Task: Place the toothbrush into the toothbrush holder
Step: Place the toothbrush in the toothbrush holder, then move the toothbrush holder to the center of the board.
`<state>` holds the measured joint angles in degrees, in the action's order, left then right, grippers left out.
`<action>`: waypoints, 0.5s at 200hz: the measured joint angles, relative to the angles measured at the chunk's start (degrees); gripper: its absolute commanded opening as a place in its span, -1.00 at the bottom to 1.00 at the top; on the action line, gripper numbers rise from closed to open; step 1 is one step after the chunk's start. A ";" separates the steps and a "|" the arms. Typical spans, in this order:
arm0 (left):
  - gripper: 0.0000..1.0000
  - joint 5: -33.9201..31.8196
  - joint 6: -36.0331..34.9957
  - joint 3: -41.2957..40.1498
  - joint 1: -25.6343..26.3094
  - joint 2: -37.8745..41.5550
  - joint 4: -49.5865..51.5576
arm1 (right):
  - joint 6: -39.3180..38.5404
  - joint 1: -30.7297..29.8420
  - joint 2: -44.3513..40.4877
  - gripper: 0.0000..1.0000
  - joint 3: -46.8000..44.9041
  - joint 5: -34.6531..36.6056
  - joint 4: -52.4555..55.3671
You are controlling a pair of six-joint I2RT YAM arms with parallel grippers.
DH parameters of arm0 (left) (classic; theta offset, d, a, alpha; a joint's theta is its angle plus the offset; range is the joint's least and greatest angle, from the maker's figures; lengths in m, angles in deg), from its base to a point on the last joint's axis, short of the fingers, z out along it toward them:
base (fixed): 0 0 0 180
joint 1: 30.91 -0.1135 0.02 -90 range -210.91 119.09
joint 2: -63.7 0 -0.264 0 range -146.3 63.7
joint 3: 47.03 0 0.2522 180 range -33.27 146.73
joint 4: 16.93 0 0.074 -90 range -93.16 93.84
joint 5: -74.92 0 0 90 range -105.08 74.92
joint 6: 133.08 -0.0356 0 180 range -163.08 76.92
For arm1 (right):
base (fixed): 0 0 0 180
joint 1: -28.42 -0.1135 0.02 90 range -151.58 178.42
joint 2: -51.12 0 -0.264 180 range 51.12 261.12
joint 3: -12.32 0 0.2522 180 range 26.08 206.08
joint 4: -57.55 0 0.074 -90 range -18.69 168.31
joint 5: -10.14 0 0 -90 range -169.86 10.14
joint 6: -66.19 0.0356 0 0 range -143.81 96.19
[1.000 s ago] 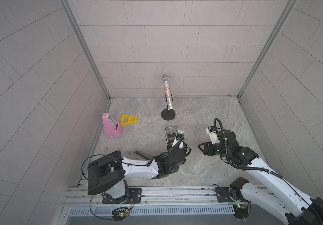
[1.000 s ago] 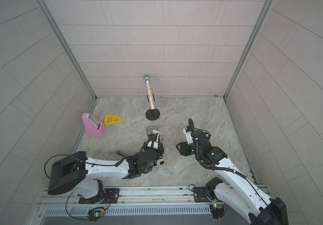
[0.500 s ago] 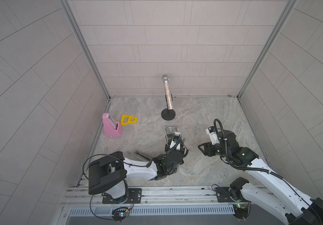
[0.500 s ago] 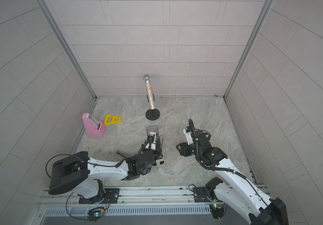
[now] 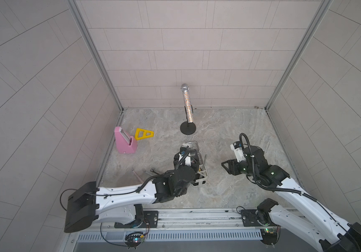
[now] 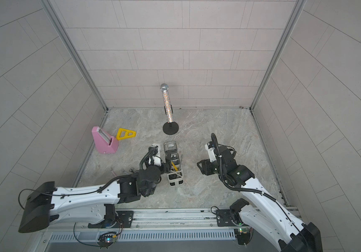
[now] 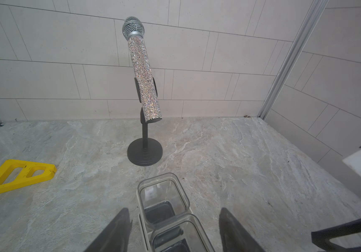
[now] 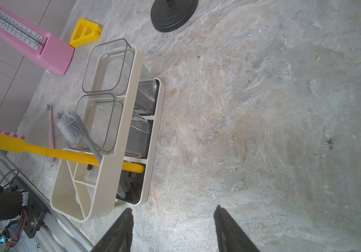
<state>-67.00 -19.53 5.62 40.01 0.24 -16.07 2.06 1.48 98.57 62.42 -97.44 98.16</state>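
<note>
The cream toothbrush holder [image 8: 129, 122] stands mid-floor, also seen in both top views [image 5: 203, 174] [image 6: 176, 182]. A yellow toothbrush [image 8: 44, 149] and a grey toothbrush [image 8: 78, 128] lean in its slotted end compartment, free of both grippers. A thin pink toothbrush [image 8: 51, 133] lies on the floor beside the holder. My left gripper [image 7: 174, 209] hangs open over the holder's clear boxes [image 7: 163, 196], with nothing between its fingers. My right gripper [image 8: 173, 208] is open and empty over bare floor, a little to the right of the holder [image 5: 227, 167].
A glittery microphone on a black round-based stand [image 5: 187, 128] is at the back. A pink wedge block [image 5: 124, 141] and a yellow triangle [image 5: 143, 133] sit by the left wall. More thin brushes [image 5: 137, 175] lie on the floor left of the holder.
My left gripper has opened above the holder and moved to the left. The right arm has stayed where it was.
</note>
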 measured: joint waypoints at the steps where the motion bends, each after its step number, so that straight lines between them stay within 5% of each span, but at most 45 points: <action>1: 0.35 0.00 0.57 0.24 0.00 0.46 0.94 | 0.00 0.00 -0.02 0.23 0.00 0.00 0.00; 54: 0.39 5.01 16.39 2.75 -0.48 6.08 25.70 | 0.61 0.00 0.02 0.24 -0.17 -0.70 -0.11; 100: 0.43 14.34 24.28 -6.88 -4.48 4.46 27.15 | 1.22 0.00 1.53 0.24 -2.05 -1.73 -0.11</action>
<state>-52.66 4.75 -1.26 35.53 4.70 11.08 3.28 1.48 100.10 60.36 -99.17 98.05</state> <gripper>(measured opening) 0.713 0.619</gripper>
